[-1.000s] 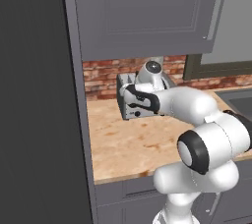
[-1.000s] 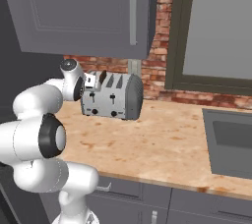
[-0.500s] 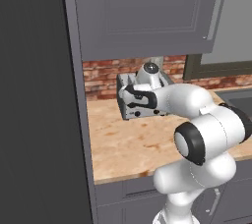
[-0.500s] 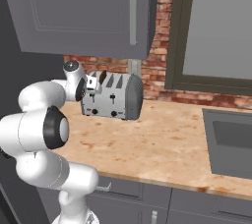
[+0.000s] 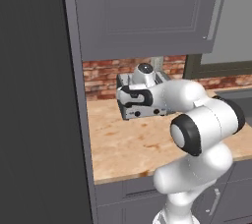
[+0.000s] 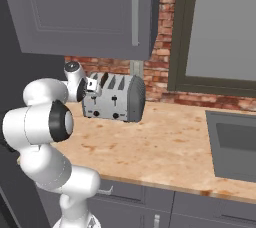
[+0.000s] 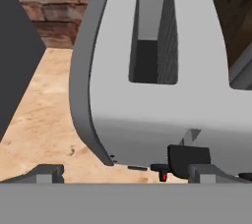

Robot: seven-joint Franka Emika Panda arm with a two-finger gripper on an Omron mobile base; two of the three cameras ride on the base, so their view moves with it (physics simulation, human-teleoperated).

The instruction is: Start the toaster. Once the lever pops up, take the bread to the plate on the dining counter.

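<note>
The boxy silver metal four-slot toaster [image 6: 114, 98] stands on the tan mottled bench [image 6: 165, 147], against the red brick wall [image 6: 155, 79]. The robot's hand [image 6: 93, 84] hovers over the toaster's left end, by the front edge. Its fingers are spread fully wide and hold nothing.

From the hand view, the toaster's top [image 7: 162, 90] is close below, with one empty slot [image 7: 152, 31] in plain sight. A dark brown patch in the neighbouring slot at the upper right may be the bread [image 7: 234, 7], though I cannot be sure. A black slider lever [image 7: 188, 158] juts from the toaster's front face, just under the fingers.

The toaster looks heavy, rigid and smooth, unlikely to shift under a downward press. The lever is a small stiff tab, best pushed squarely from above with one fingertip. The bread is probably light, firm and crumbly, so it should be pinched gently across its flat faces.
</note>
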